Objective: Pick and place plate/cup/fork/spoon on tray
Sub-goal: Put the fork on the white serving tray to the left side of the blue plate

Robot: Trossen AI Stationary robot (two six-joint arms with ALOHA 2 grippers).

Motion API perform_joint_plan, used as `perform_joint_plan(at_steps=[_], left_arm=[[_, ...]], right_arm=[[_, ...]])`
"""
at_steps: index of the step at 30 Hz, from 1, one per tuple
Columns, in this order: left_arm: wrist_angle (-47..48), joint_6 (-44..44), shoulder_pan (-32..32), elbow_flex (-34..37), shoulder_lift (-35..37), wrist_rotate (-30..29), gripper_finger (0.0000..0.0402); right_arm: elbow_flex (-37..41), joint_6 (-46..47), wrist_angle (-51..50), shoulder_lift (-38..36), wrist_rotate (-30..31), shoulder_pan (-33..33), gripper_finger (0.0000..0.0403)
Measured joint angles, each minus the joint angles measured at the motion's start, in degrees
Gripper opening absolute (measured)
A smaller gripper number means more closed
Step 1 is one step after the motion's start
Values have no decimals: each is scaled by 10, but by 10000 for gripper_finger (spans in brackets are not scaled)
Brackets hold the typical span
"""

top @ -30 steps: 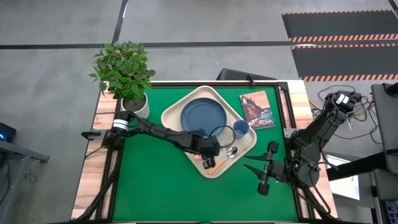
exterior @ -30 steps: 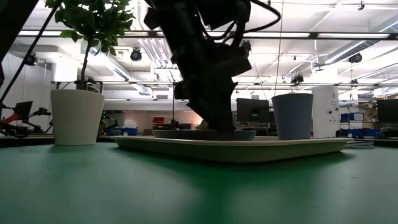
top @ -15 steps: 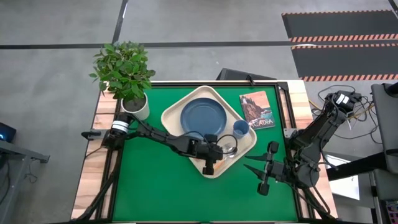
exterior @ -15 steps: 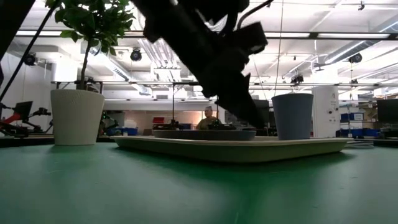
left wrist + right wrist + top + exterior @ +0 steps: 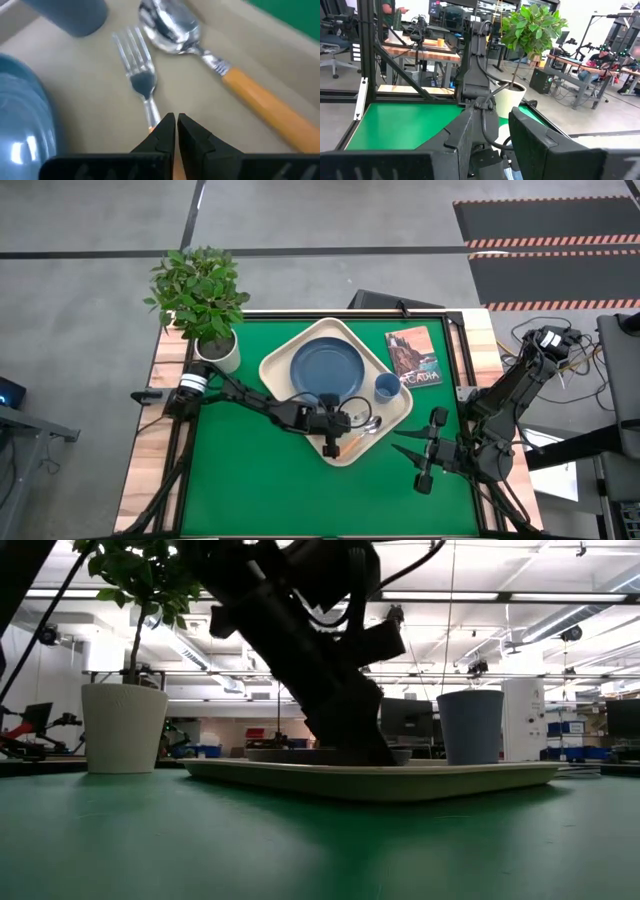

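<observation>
Overhead and table-level cameras share the tray [image 5: 338,385]; wrist cameras close.

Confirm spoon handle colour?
Orange, with a shiny silver bowl. The spoon shows best in the left wrist view, lying on the tray beside the fork.

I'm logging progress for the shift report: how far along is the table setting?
Nearly done. The plate, cup, spoon and fork all lie on the tray. The left tool sits over the fork's handle, fingers nearly together; whether it grips is unclear. The right tool waits off the tray. Left: arranging the fork and spoon.
</observation>
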State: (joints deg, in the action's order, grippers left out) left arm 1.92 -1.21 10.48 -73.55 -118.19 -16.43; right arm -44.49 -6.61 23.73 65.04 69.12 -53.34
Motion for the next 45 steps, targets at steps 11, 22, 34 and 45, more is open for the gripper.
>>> perform_joint_plan(at_steps=[11,22,34,45], left_arm=[[-82,-61,-6,37,0,-72,1],[-99,-52,9,34,29,-95,1],[21,-10,51,92,181,-98,1],[-158,-14,63,273,261,-101,1]], right_arm=[[0,0,0,0,0,0,114],[0,25,-16,0,0,0,114],[0,160,-96,0,-1,15,53],[-14,203,-115,42,-116,104,9]])
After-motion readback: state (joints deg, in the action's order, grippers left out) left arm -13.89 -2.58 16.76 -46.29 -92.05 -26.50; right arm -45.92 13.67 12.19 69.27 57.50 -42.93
